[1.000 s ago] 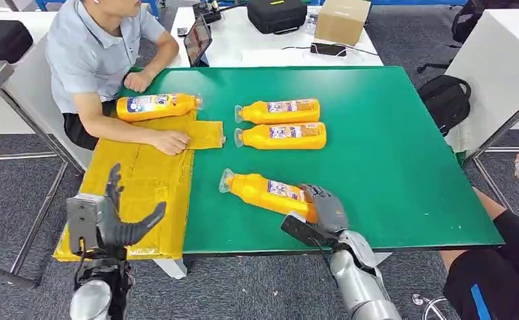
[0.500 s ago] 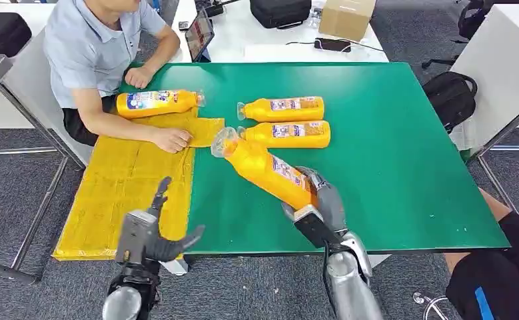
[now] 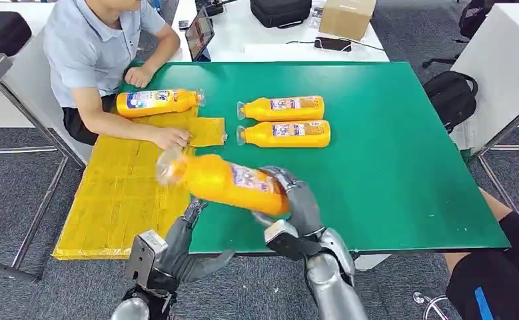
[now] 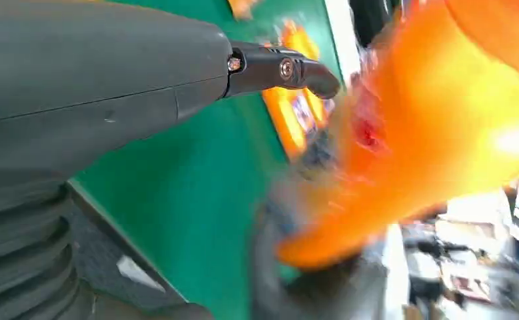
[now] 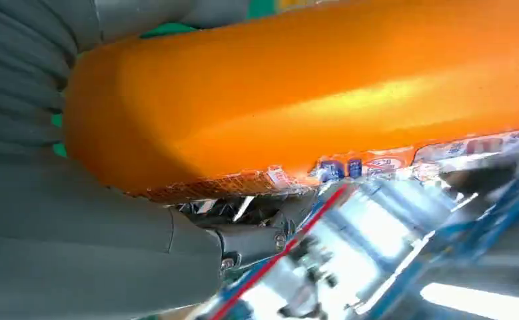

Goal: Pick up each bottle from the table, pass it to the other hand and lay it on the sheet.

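Note:
My right hand point(image 3: 296, 203) grips the base end of an orange bottle point(image 3: 226, 180) and holds it level above the table's front left part, cap end pointing toward the yellow sheet point(image 3: 120, 193). The same bottle point(image 5: 310, 100) lies across the right wrist view. My left hand point(image 3: 186, 250) is open just below it at the table's front edge, fingers spread upward; the blurred bottle point(image 4: 430, 140) looms close to its fingers point(image 4: 283, 70). Two more bottles point(image 3: 282, 108) point(image 3: 284, 134) lie side by side on the green table point(image 3: 390, 153). Another bottle point(image 3: 156, 103) lies at the sheet's far end.
A person sits at the table's far left corner, one hand point(image 3: 171, 139) resting on the sheet. Another person's leg point(image 3: 496, 280) is at the lower right. A white table behind holds a black case point(image 3: 280, 12) and a cardboard box point(image 3: 346, 18).
My right hand has swung the bottle left and levelled it over the table's front. My left hand has moved right and closer, under the bottle.

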{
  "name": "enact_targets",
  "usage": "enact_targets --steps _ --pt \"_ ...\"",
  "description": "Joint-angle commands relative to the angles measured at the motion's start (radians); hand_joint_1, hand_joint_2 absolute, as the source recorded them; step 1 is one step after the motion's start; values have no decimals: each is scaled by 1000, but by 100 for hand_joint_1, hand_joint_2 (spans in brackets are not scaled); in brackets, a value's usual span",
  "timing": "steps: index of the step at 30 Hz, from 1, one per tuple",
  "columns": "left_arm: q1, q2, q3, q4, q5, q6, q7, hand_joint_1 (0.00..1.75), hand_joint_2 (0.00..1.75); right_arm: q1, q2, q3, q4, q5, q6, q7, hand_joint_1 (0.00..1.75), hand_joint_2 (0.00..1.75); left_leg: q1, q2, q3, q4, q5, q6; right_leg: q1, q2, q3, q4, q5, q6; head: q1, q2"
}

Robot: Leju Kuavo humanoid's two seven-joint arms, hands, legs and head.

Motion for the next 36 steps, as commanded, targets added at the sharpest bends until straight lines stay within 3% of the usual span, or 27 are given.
enact_targets --steps 1,4,12,19,20,21,24,26,27,28,29,30,31,32,33,34,35,36 --pt "-39 28 -33 39 84 -21 22 0 175 -38 -5 157 157 15 -31 -24 175 175 0 2 5 -2 -1 2 1 0 4 -2 0 -3 0 0" --pt "-48 5 -8 60 176 -22 46 0 175 -28 5 197 168 11 -26 -41 175 175 0 1 5 -2 -1 2 1 -1 5 -3 -1 -3 0 0" --pt "-71 17 -29 32 227 -23 30 0 175 -41 16 340 293 33 -53 -66 175 175 0 1 2 -1 0 1 1 -1 1 -1 0 -2 0 0" --pt "-64 -16 28 7 350 13 37 3 175 2 32 365 357 9 -48 -53 175 175 1 -1 3 -2 -1 2 1 -3 3 -2 -1 -3 1 0" --pt "-63 -17 33 17 366 14 39 150 175 3 32 368 368 8 -56 -52 175 175 0 -2 5 -3 -1 2 1 -5 6 -3 -2 -4 0 0" --pt "-61 -23 47 33 415 2 43 175 175 5 32 367 384 6 -50 -48 175 175 0 -2 3 -2 0 1 1 -3 4 -2 -1 -3 1 0" --pt "-52 -21 63 42 474 -20 51 175 175 3 32 360 409 5 -46 -41 175 175 0 -1 5 -3 -1 2 1 -3 5 -3 -1 -3 1 0" --pt "-49 -18 67 43 478 -21 51 175 175 3 32 358 415 5 -43 -37 148 175 0 -2 2 -2 0 1 1 -4 2 -2 -1 -2 0 0" --pt "-45 -22 80 51 489 -20 61 175 175 2 32 355 428 -3 -33 -30 119 175 0 -3 4 -3 -1 1 1 -5 4 -3 -2 -3 1 0" --pt "-45 -25 86 64 491 -15 74 175 175 4 32 353 431 -4 -30 -28 110 175 0 -3 3 -2 0 1 1 -5 3 -2 -2 -3 0 0" --pt "-45 -24 86 72 489 -18 71 175 175 6 32 353 432 -5 -32 -27 110 175 0 -2 2 -2 0 1 1 -3 2 -2 -1 -2 1 0" --pt "-47 -25 91 87 490 -16 73 175 175 7 27 360 435 0 -38 -28 129 175 0 -2 4 -3 -1 2 1 -4 4 -3 -2 -3 0 0" --pt "-44 -25 94 105 493 -9 80 175 175 8 31 353 443 -7 -36 -27 110 175 0 -2 3 -2 0 1 1 -4 3 -3 -2 -3 1 0" --pt "-41 -24 93 109 493 -11 79 175 175 10 32 354 443 -7 -35 -27 110 175 0 -3 3 -2 0 1 1 -5 3 -3 -1 -2 1 0" --pt "-41 -25 99 116 492 -3 79 175 175 12 32 352 441 -10 -35 -25 33 175 0 -3 3 -2 0 1 0 -4 2 -2 -1 -2 1 0" --pt "-36 -25 104 123 490 16 80 175 175 18 32 349 430 -26 -39 -20 0 175 0 -2 3 -2 0 1 1 -4 3 -2 -1 -2 0 0" --pt "-34 -25 109 125 485 26 83 175 175 18 32 350 428 -27 -36 -20 0 175 0 -2 3 -2 0 1 1 -4 3 -3 -1 -3 1 0" --pt "-33 -25 123 128 483 49 87 175 175 19 32 346 416 -27 -50 -17 0 0 0 -2 2 -2 0 1 1 -4 2 -2 -1 -2 1 0"
